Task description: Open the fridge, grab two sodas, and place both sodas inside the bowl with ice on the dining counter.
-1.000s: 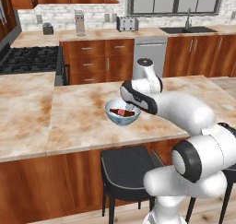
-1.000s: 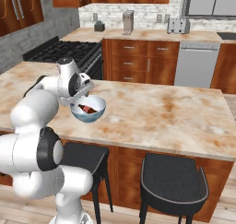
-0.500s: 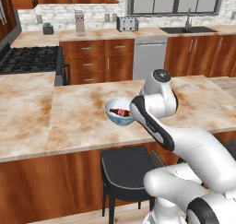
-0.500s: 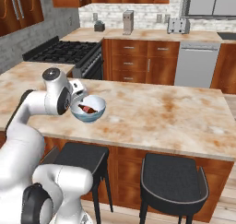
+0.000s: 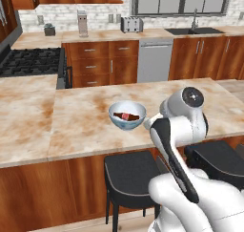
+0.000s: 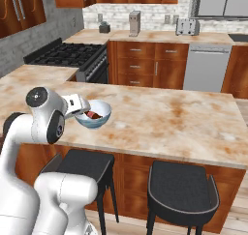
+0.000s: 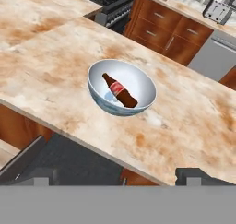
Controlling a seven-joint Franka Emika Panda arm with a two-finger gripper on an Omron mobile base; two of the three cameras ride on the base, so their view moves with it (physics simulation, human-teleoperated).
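Note:
A small pale blue-white bowl (image 5: 127, 115) (image 6: 94, 114) (image 7: 122, 87) stands on the beige marbled dining counter (image 5: 86, 126) (image 6: 169, 118) (image 7: 55, 66), near its front edge. Inside it lies the dark brown soda bottle (image 7: 120, 90) with a red label, on its side. My gripper (image 7: 113, 177) is open and holds nothing. It hangs back from the bowl, above the counter's front edge, with its fingertips (image 7: 193, 174) spread wide. In the right base view my white hand (image 6: 76, 104) sits just left of the bowl. The red can and the fridge are out of view.
Two black stools (image 6: 181, 190) (image 6: 80, 164) stand under the counter's near side, directly below the hand. Behind the island run the wall counter with toaster (image 5: 128, 23) and sink (image 5: 195, 30), a dishwasher (image 5: 153, 59), and a black stove (image 5: 28, 61).
The arm has drawn back from over the bowl toward the counter's near edge, elbow folding down. The brown bottle stays in the bowl. The base has not moved.

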